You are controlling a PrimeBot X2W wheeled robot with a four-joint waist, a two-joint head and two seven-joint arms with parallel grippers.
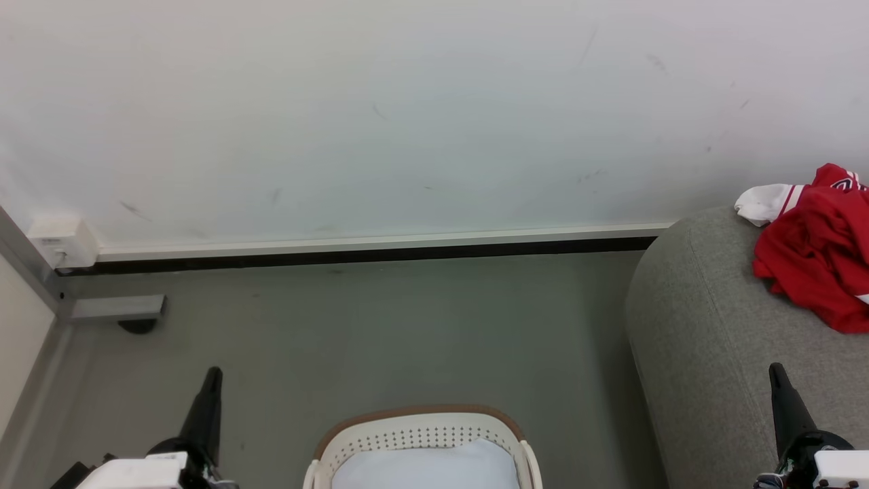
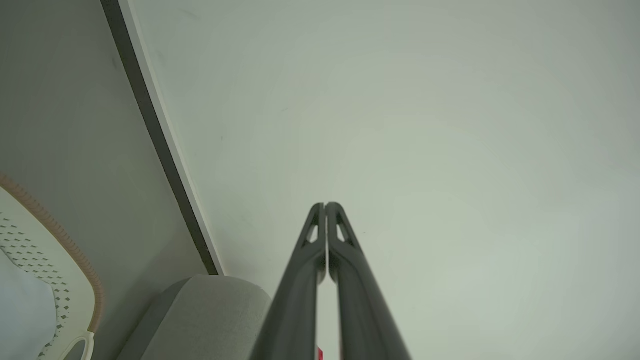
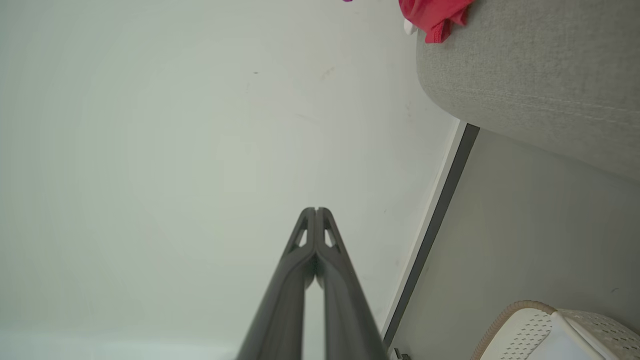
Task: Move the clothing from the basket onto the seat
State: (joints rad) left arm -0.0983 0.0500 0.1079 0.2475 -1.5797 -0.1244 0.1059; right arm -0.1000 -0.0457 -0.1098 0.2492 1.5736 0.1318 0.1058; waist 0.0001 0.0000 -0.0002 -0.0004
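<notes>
**Clothing on the seat, close to its far edge**

We see the clothing (image 1: 825, 265) bunched on the seat (image 1: 706, 339), by the rounded edge nearest the wall (image 1: 407, 122); a white cuff and a red fold lap over that edge. We judge a nudge could tip it down behind the seat; a low sweep of the right gripper (image 1: 775, 370), poised over the seat's near part, would be the likely cause. Both grippers have their fingers pressed together, holding nothing; the left gripper (image 1: 214, 372) stands over the floor (image 1: 407, 326), with open room between basket (image 1: 421, 414), wall and seat; the basket holds something pale that we cannot identify.
</notes>
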